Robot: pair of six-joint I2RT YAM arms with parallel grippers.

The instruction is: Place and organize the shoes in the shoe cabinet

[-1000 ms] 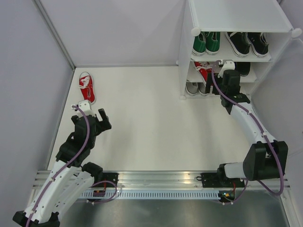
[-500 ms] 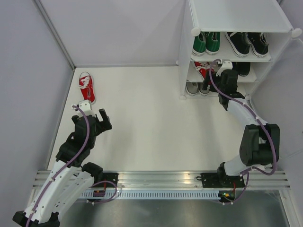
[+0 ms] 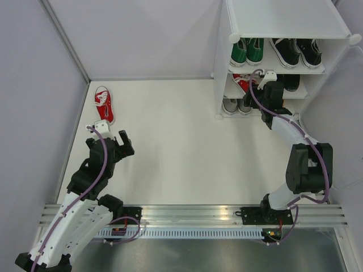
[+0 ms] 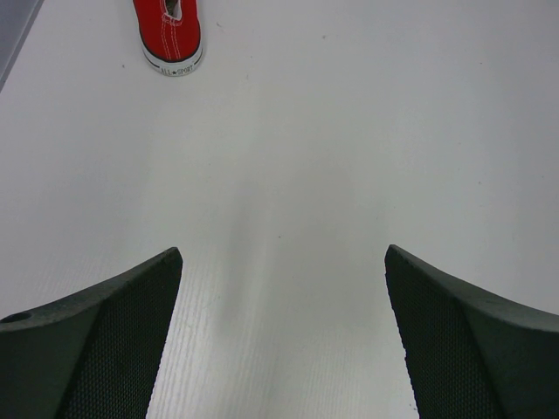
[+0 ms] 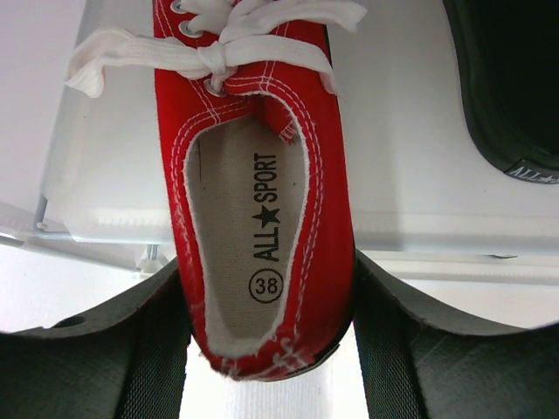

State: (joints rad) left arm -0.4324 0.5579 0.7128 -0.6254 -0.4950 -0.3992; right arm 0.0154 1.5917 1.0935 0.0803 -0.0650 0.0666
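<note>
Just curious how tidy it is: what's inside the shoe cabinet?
The shoe cabinet holds a green pair and black pair up top, a red shoe and black shoe below, grey shoes lowest. The right arm covers the rest.

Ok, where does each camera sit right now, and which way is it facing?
Top external: above and behind the bases, looking down the table toward the shoe cabinet; left arm and right arm both show.
Left wrist: low over the table, facing the loose red shoe far ahead; its open jaws frame the bottom.
Right wrist: at a cabinet shelf, looking down into the shelved red shoe, jaws flanking its heel; black shoe at right.
Shared: top external also shows both red shoes.
</note>
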